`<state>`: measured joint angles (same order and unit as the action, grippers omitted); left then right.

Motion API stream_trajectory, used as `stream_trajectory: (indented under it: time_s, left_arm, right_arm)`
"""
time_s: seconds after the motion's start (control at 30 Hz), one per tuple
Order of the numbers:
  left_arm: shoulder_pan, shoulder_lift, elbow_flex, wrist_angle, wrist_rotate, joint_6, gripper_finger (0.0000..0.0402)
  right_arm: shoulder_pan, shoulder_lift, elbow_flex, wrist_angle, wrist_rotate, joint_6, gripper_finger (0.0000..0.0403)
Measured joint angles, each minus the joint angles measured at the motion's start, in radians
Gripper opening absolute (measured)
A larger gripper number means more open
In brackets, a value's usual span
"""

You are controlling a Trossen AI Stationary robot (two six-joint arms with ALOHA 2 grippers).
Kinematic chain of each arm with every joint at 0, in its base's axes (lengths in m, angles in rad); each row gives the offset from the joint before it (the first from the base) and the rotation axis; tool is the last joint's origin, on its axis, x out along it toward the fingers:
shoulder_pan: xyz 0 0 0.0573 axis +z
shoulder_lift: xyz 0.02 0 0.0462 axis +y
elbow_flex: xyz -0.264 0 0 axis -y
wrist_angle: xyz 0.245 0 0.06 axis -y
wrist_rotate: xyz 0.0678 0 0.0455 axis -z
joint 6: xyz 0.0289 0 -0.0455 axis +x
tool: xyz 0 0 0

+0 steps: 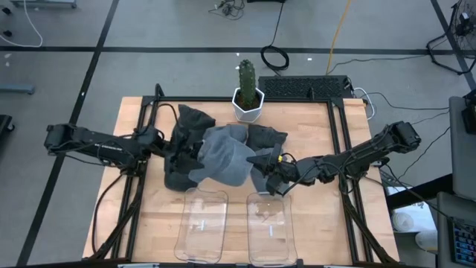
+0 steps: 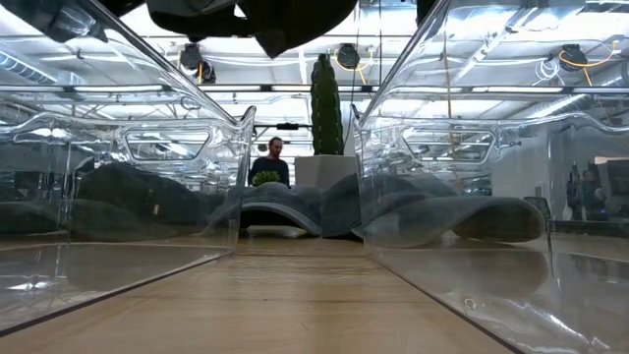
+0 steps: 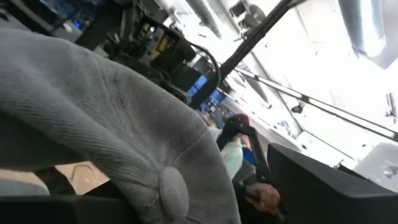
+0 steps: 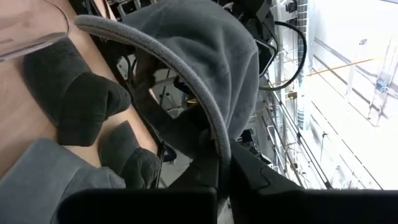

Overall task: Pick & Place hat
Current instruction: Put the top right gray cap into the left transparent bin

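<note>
A light grey hat (image 1: pixel 223 160) hangs lifted between my two grippers, above a pile of dark grey hats (image 1: pixel 190 123) that lie on the wooden table. My left gripper (image 1: pixel 190 155) is at the hat's left side and my right gripper (image 1: pixel 262 165) at its right side; only the right one is shut on it. In the left wrist view the hat's crown (image 3: pixel 93 106) with its top button (image 3: pixel 173 190) fills about the left half of the picture. In the low view the hat (image 2: pixel 256 20) shows dark at the top, clear of the table. My left gripper is part open at the grey hat's left side (image 1: pixel 199 155), coming level from the table's left. The hat's own crown shows between the open fingers. The hat is lifted clear. My right gripper pinches the hat's stiff curved rim (image 4: pixel 219 149) between its two fingers, coming about level from the table's right. The crown (image 4: pixel 205 50) arches away beyond the fingers. The hat is clear of the table and of the dark hats (image 4: pixel 74 99) below.
Two clear plastic bins (image 1: pixel 201 223) (image 1: pixel 269 227) stand side by side at the table's near edge, just in front of the hat. A cactus (image 1: pixel 247 78) in a white pot (image 1: pixel 248 106) stands at the far edge. A person (image 2: pixel 275 162) shows in the room beyond.
</note>
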<state>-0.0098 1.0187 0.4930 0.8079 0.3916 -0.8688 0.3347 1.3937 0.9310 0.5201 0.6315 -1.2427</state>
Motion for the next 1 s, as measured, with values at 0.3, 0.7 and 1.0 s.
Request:
stream_trajectory:
  time_s: [0.3,0.7,1.0]
  left_arm:
    - [0.010,-0.005,0.012,-0.104,-0.026,0.015,0.0257]
    - [0.088,-0.005,0.012,-0.188,-0.076,-0.057,0.0253]
    - [0.077,0.003,0.012,-0.149,-0.120,-0.087,0.0253]
  right_arm:
    - [0.008,0.000,0.000,-0.011,0.063,-0.007,0.0000]
    - [0.053,0.000,0.000,0.124,0.081,-0.141,0.0000]
    - [0.046,0.000,0.000,0.105,0.075,-0.130,0.0000]
